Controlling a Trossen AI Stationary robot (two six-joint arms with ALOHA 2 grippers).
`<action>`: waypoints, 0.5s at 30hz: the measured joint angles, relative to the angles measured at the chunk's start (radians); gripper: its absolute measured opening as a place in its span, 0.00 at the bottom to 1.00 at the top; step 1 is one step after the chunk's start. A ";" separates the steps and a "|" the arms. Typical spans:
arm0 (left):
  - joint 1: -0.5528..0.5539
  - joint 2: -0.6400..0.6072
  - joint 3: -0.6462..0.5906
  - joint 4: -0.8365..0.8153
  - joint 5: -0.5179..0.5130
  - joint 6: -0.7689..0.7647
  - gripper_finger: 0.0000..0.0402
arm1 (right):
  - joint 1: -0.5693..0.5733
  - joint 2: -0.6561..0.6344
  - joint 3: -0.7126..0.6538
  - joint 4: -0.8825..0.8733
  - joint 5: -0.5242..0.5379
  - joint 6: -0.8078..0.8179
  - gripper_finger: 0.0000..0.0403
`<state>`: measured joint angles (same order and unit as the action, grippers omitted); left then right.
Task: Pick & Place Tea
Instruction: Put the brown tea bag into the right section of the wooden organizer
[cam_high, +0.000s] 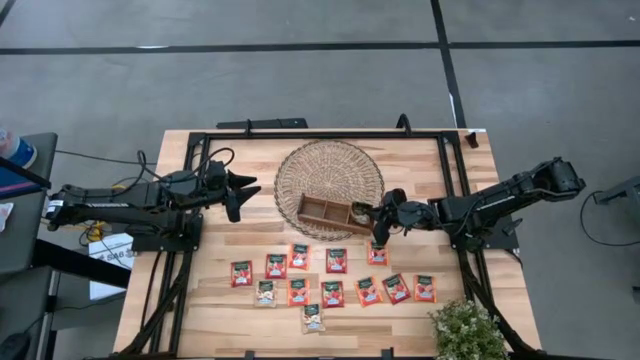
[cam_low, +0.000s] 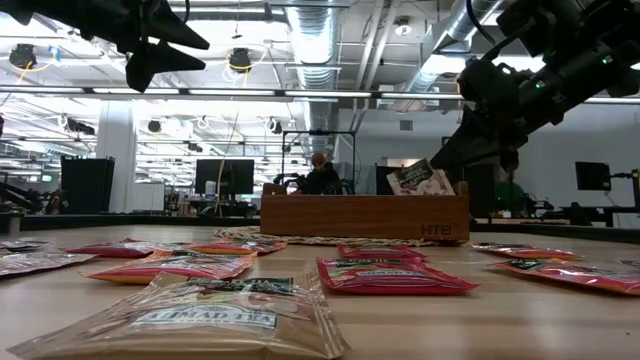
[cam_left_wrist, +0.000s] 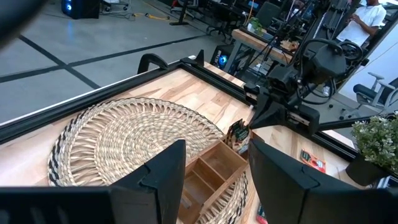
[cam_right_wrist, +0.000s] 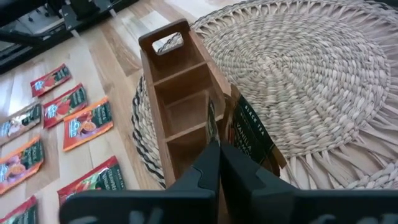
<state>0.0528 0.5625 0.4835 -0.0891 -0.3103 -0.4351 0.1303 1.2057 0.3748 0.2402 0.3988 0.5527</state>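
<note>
A dark-faced tea sachet (cam_right_wrist: 249, 134) stands tilted in the end compartment of the brown wooden tray (cam_right_wrist: 180, 93), which rests on a round woven mat (cam_high: 330, 175). In the low view the sachet (cam_low: 420, 178) sticks up above the tray's rim. My right gripper (cam_right_wrist: 214, 158) is shut at this sachet, slanting down from the table's right. Several red-orange and a few pale tea sachets (cam_high: 330, 285) lie flat on the table near its front edge. My left gripper (cam_high: 240, 193) hovers open over the table's left side, apart from everything. My right gripper pinches the sachet's edge (cam_right_wrist: 210, 127) between its two shut fingertips, coming in slanting down from the table's right. The sachet stands on edge, tilted, with its lower part inside the tray's end compartment.
A potted plant (cam_high: 465, 330) stands at the table's front right corner. A black frame (cam_high: 300, 135) runs along the table's edges. The other compartments of the tray (cam_left_wrist: 211, 168) show no sachet.
</note>
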 joint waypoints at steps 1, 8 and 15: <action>0.000 0.000 0.000 0.000 0.000 0.000 0.42 | 0.000 0.000 0.000 0.000 0.005 0.009 0.00; 0.000 0.000 0.000 0.000 0.000 0.000 0.42 | 0.036 0.000 0.000 0.000 0.127 0.057 0.00; 0.000 0.000 0.000 0.000 0.000 0.000 0.42 | 0.105 0.012 0.000 -0.007 0.272 0.124 0.00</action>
<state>0.0528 0.5629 0.4835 -0.0892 -0.3103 -0.4353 0.2350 1.2179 0.3748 0.2328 0.6707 0.6772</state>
